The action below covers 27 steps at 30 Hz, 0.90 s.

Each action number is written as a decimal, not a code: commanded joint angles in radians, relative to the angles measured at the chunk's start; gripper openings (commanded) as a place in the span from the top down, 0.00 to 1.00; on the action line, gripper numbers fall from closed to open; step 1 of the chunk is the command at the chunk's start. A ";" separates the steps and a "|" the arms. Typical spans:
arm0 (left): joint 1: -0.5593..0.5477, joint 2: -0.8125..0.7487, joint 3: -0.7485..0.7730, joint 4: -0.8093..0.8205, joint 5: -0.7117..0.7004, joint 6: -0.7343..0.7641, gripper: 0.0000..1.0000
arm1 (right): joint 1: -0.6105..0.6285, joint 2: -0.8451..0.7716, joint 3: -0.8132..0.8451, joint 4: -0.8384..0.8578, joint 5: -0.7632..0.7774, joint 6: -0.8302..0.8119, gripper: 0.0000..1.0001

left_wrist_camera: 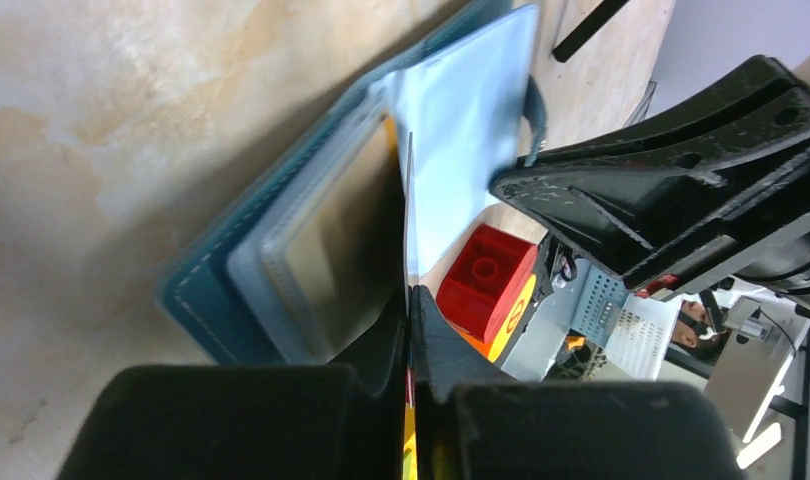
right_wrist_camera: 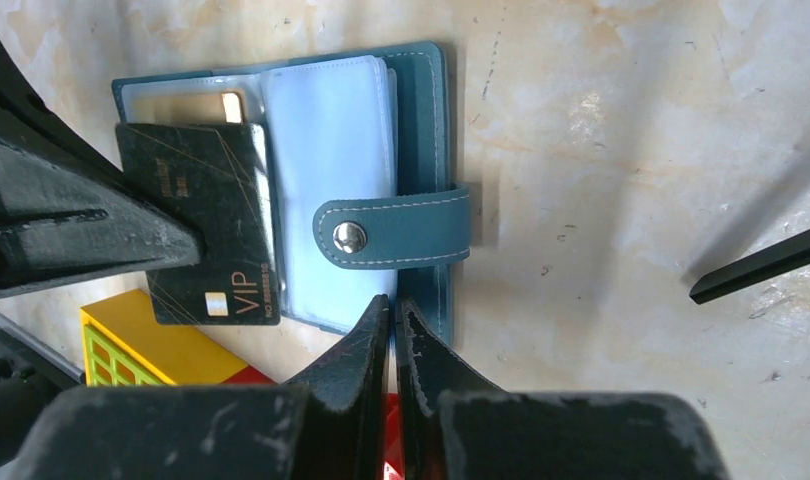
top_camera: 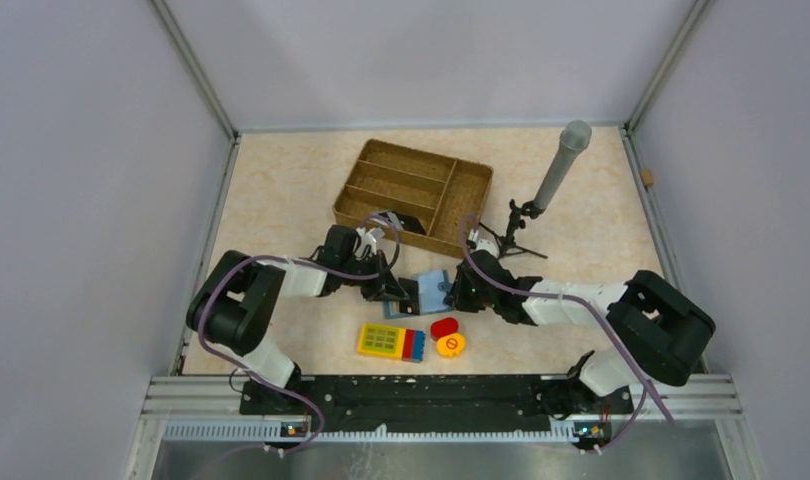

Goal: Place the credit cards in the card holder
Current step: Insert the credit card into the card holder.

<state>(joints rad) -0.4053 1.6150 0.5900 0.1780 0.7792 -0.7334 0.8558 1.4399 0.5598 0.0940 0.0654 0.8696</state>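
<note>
l gripper (left_wrist_camera: 411,305) jaws clamped on black vip card (right_wrist_camera: 216,220), its far end over card holder (right_wrist_camera: 426,130) pocket. r gripper (right_wrist_camera: 393,312) jaws together on holder's page edge, prob. keeping pocket open.

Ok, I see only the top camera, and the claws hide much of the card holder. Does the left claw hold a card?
Observer: Yes. The left claw is shut on a black card with gold VIP letters.
Operator: Is the card inside a pocket?
Observer: I cannot tell. It lies over the left page of the open card holder.
Operator: And what does the right claw do?
Observer: The right claw is shut on the edge of the light-blue pocket pages, close to the snap tab.
</note>
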 commanded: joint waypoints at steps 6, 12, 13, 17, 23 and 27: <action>0.002 0.047 -0.046 0.127 0.021 -0.059 1.00 | 0.014 0.014 0.048 -0.015 0.033 0.020 0.98; 0.002 0.079 -0.053 0.192 0.007 -0.089 1.00 | 0.014 0.013 0.045 -0.020 0.034 0.024 1.00; 0.002 0.082 -0.054 0.201 0.002 -0.091 1.00 | 0.014 0.013 0.045 -0.020 0.034 0.025 1.00; 0.003 0.093 -0.062 0.235 -0.007 -0.100 1.00 | 0.015 0.012 0.045 -0.023 0.033 0.026 1.00; 0.002 0.125 -0.061 0.274 -0.003 -0.106 1.00 | 0.017 0.012 0.045 -0.025 0.034 0.026 1.00; 0.002 0.138 -0.053 0.286 0.003 -0.098 1.00 | 0.019 0.013 0.046 -0.027 0.034 0.026 1.00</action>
<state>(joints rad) -0.4053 1.7275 0.5449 0.4221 0.8024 -0.8471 0.8558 1.4475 0.5655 0.0689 0.0856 0.8875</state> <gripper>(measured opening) 0.001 0.006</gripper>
